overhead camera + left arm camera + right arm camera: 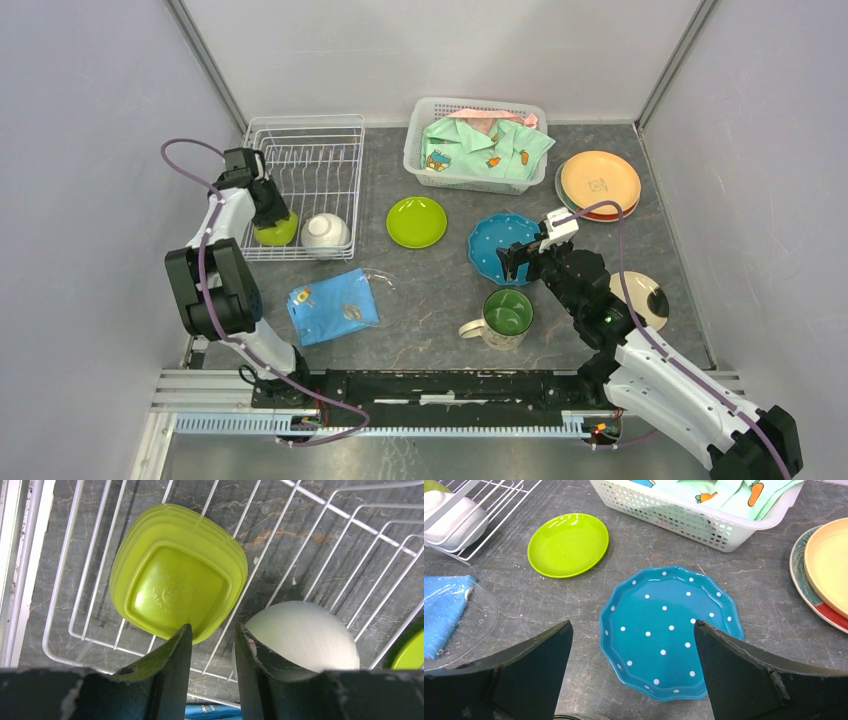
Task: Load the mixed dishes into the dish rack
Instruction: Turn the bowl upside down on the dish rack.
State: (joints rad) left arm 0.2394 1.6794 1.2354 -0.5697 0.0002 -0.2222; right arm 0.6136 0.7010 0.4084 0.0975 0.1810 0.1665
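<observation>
While the right gripper (515, 258) hangs over the blue dotted plate (671, 630) at frame centre with its jaws spread to their widest and nothing between them, the left gripper (212, 627) stands low in the dish rack (305, 185) at upper left, jaws part-way apart and empty.

**Hazards, as judged**
- The dotted plate lies flat on the table; fingers coming down on its low scalloped rim could skid off, or shove it toward the mug (505, 318) just below it.
- The left fingers sit tight above the overturned green bowl (177, 572) and beside the overturned white bowl (302, 632) — rising carelessly could hook a rack wire or knock one bowl into the other.

**Count**
- Racked: two bowls, one green, one white.
- On the table: one lime-green plate (417, 221), one dotted plate, one mug, one cream plate (648, 300) partly hidden by the right arm, and the orange-topped plate stack (600, 180) at upper right — at least two in it.
- Not dishes: one latticed basket (478, 168) of clothing, one folded blue cloth (333, 305).
</observation>
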